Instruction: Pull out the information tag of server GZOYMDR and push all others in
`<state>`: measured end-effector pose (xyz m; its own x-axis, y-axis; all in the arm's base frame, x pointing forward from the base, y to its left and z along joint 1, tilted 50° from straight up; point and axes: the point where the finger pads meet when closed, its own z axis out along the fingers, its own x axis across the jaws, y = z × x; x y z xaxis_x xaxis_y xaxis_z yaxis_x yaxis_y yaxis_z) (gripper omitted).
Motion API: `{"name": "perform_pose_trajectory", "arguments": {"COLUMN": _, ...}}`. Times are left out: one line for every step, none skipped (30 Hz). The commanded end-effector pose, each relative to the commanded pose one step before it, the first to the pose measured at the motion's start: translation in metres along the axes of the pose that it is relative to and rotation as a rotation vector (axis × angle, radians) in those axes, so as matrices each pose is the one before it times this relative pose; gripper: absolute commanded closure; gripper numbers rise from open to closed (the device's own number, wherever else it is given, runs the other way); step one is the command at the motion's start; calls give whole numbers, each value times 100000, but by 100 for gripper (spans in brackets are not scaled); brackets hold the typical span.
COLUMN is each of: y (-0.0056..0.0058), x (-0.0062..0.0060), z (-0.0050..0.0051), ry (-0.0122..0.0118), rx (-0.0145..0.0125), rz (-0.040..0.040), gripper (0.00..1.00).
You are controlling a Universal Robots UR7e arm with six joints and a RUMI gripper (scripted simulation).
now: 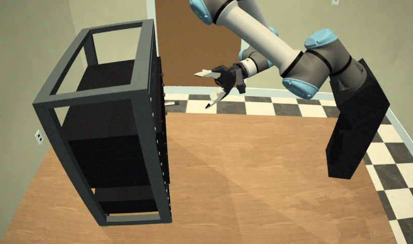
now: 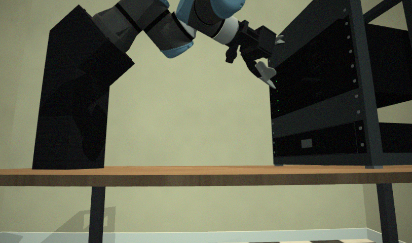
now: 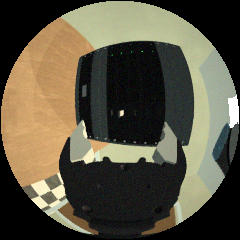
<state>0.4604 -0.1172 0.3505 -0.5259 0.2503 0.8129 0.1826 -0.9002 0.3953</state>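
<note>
The rack (image 1: 143, 54) (image 2: 364, 90) (image 3: 177, 90) stands upright on the table, with black servers (image 1: 108, 160) (image 2: 313, 72) (image 3: 135, 80) stacked in it. One information tag (image 1: 171, 103) (image 3: 121, 113) sticks out from the rack's front, pale with a dark end. Several small dark stubs show along the front edge near it; how far in those tags sit cannot be told. No service tag text is readable. My gripper (image 1: 201, 91) (image 2: 278, 62) (image 3: 124, 121) is open and empty, its jaws spread wide, in front of the rack's upper part and apart from the pulled-out tag.
The wooden table (image 1: 232, 181) (image 2: 186, 179) (image 3: 50, 100) carries the rack and the arm's black pedestal (image 1: 353, 132) (image 2: 72, 105). A lower unit (image 2: 331, 138) with a grey label sits below a gap in the rack. A brown door (image 1: 184, 45) is behind the gripper.
</note>
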Motion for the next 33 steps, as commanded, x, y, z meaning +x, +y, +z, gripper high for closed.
{"name": "perform_pose_trajectory", "arguments": {"y": -68, "x": -409, "z": -75, "ry": 3752, "rx": -3918, "rz": -1118, "gripper": 0}}
{"name": "perform_pose_trajectory", "arguments": {"y": -12, "x": -102, "z": -21, "ry": 717, "rx": -764, "rz": -200, "gripper": 0}}
{"name": "perform_pose_trajectory", "arguments": {"y": 0, "x": 0, "z": 0, "ry": 0, "rx": 0, "rz": 0, "gripper": 0}}
{"name": "perform_pose_trajectory", "arguments": {"y": 0, "x": 0, "z": 0, "ry": 0, "rx": 0, "rz": 0, "gripper": 0}}
{"name": "perform_pose_trajectory", "arguments": {"y": -8, "x": -107, "z": -24, "ry": 682, "rx": -788, "rz": -202, "gripper": 0}}
{"name": "perform_pose_trajectory", "arguments": {"y": -4, "x": -112, "z": -27, "ry": 645, "rx": -809, "rz": -205, "gripper": 0}}
{"name": "perform_pose_trajectory", "arguments": {"y": 0, "x": -117, "z": -30, "ry": 607, "rx": -827, "rz": -208, "gripper": 0}}
{"name": "perform_pose_trajectory", "arguments": {"y": 3, "x": -122, "z": -33, "ry": 568, "rx": -843, "rz": -210, "gripper": 0}}
{"name": "perform_pose_trajectory", "arguments": {"y": 6, "x": -127, "z": -35, "ry": 529, "rx": -856, "rz": -212, "gripper": 0}}
{"name": "perform_pose_trajectory", "arguments": {"y": 9, "x": -131, "z": -38, "ry": 489, "rx": -867, "rz": -214, "gripper": 0}}
{"name": "perform_pose_trajectory", "arguments": {"y": 12, "x": -135, "z": -41, "ry": 450, "rx": -874, "rz": -216, "gripper": 0}}
{"name": "perform_pose_trajectory", "arguments": {"y": -12, "x": -89, "z": -15, "ry": 815, "rx": -754, "rz": -206, "gripper": 0}}
{"name": "perform_pose_trajectory", "arguments": {"y": -15, "x": -84, "z": -13, "ry": 853, "rx": -743, "rz": -203, "gripper": 0}}
{"name": "perform_pose_trajectory", "arguments": {"y": -12, "x": -89, "z": -18, "ry": 806, "rx": -757, "rz": -203, "gripper": 0}}
{"name": "perform_pose_trajectory", "arguments": {"y": -10, "x": -94, "z": -22, "ry": 758, "rx": -767, "rz": -202, "gripper": 0}}
{"name": "perform_pose_trajectory", "arguments": {"y": -8, "x": -99, "z": -26, "ry": 712, "rx": -775, "rz": -202, "gripper": 0}}
{"name": "perform_pose_trajectory", "arguments": {"y": -6, "x": -103, "z": -30, "ry": 665, "rx": -779, "rz": -201, "gripper": 0}}
{"name": "perform_pose_trajectory", "arguments": {"y": -4, "x": -107, "z": -34, "ry": 620, "rx": -780, "rz": -200, "gripper": 0}}
{"name": "perform_pose_trajectory", "arguments": {"y": -3, "x": -110, "z": -37, "ry": 575, "rx": -778, "rz": -198, "gripper": 0}}
{"name": "perform_pose_trajectory", "arguments": {"y": 0, "x": 0, "z": 0, "ry": 0, "rx": 0, "rz": 0, "gripper": 0}}
{"name": "perform_pose_trajectory", "arguments": {"y": 0, "x": 0, "z": 0, "ry": 0, "rx": 0, "rz": 0, "gripper": 0}}
{"name": "perform_pose_trajectory", "arguments": {"y": -2, "x": -113, "z": -40, "ry": 532, "rx": -774, "rz": -197, "gripper": 0}}
{"name": "perform_pose_trajectory", "arguments": {"y": -1, "x": -115, "z": -43, "ry": 490, "rx": -766, "rz": -195, "gripper": 0}}
{"name": "perform_pose_trajectory", "arguments": {"y": 0, "x": -116, "z": -45, "ry": 450, "rx": -756, "rz": -193, "gripper": 0}}
{"name": "perform_pose_trajectory", "arguments": {"y": 0, "x": -117, "z": -47, "ry": 412, "rx": -743, "rz": -190, "gripper": 0}}
{"name": "perform_pose_trajectory", "arguments": {"y": 0, "x": -91, "z": -33, "ry": 539, "rx": -682, "rz": -181, "gripper": 0}}
{"name": "perform_pose_trajectory", "arguments": {"y": -1, "x": -63, "z": -19, "ry": 676, "rx": -620, "rz": -169, "gripper": 0}}
{"name": "perform_pose_trajectory", "arguments": {"y": -1, "x": -65, "z": -22, "ry": 632, "rx": -608, "rz": -163, "gripper": 0}}
{"name": "perform_pose_trajectory", "arguments": {"y": -1, "x": -66, "z": -24, "ry": 589, "rx": -594, "rz": -158, "gripper": 0}}
{"name": "perform_pose_trajectory", "arguments": {"y": -1, "x": -66, "z": -26, "ry": 547, "rx": -579, "rz": -152, "gripper": 0}}
{"name": "perform_pose_trajectory", "arguments": {"y": -1, "x": -66, "z": -28, "ry": 508, "rx": -561, "rz": -146, "gripper": 0}}
{"name": "perform_pose_trajectory", "arguments": {"y": -1, "x": -66, "z": -29, "ry": 470, "rx": -541, "rz": -140, "gripper": 0}}
{"name": "perform_pose_trajectory", "arguments": {"y": -1, "x": -65, "z": -30, "ry": 433, "rx": -520, "rz": -134, "gripper": 0}}
